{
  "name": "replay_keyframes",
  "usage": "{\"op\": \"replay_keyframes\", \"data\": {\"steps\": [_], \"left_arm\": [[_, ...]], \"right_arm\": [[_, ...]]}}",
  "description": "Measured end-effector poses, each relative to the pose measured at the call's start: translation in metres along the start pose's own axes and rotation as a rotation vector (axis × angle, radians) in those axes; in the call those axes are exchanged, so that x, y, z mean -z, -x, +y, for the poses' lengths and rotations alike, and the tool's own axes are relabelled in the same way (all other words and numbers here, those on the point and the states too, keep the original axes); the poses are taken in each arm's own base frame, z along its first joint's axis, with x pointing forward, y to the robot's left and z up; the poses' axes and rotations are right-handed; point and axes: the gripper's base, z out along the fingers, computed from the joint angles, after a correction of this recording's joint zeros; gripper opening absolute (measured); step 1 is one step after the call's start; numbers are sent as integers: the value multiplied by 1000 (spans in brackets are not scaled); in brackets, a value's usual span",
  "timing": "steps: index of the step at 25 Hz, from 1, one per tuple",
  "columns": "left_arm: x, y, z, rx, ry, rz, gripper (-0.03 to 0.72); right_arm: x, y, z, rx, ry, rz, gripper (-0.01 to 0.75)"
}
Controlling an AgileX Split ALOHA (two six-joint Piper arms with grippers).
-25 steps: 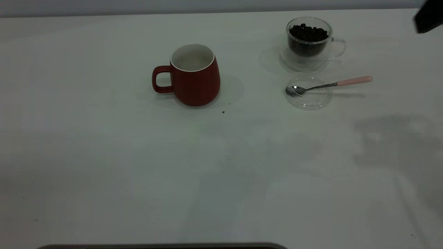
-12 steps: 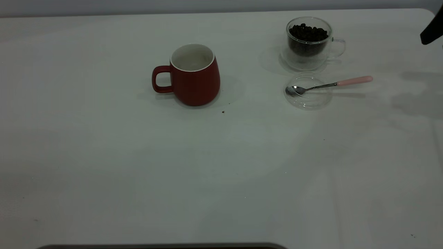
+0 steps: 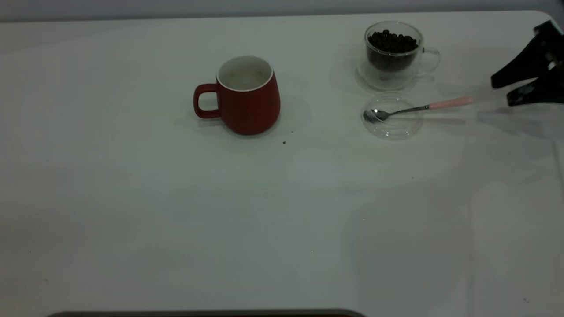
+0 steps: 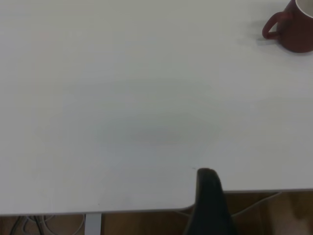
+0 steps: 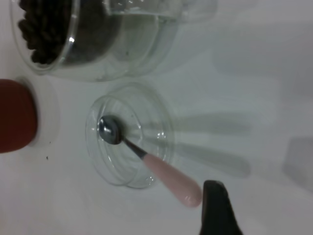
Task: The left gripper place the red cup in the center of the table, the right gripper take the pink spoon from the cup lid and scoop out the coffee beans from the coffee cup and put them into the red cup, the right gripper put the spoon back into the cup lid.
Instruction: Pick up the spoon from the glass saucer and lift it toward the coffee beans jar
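The red cup point(image 3: 249, 94) stands upright on the table point(image 3: 176, 211), handle to the left; it also shows in the left wrist view point(image 4: 296, 32). The coffee cup point(image 3: 392, 53) holds coffee beans point(image 3: 392, 42) at the back right. The cup lid point(image 3: 392, 116) lies in front of it. The pink spoon point(image 3: 451, 103) rests with its bowl in the lid and its handle pointing right. My right gripper point(image 3: 502, 91) is open and empty, just right of the handle's end. One of its fingers point(image 5: 215, 210) is beside the handle tip point(image 5: 181, 188). My left gripper point(image 4: 208, 196) is at the table's edge, far from the red cup.
A small dark speck point(image 3: 284, 142) lies just in front of the red cup. The table's right edge point(image 3: 556, 145) is close under the right gripper. A dark strip point(image 3: 202, 313) runs along the front edge.
My right gripper has come down from the top right corner and moved left, toward the end of the spoon's handle. The cups, lid and spoon have not moved.
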Motion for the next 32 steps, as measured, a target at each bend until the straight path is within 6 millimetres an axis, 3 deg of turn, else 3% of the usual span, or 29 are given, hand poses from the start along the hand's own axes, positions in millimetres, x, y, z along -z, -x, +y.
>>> {"op": "replay_keyframes", "data": {"steps": [4,13,32], "left_arm": [[0,0,0,0,0,0,586],[0,0,0,0,0,0,586],[0,0,0,0,0,0,586]], "right_arm": [[-13,6,-10,11,54,20,507],[-23,3,-9,-28,173,43,507],[-66,-11,14,2,216,149,507]]}}
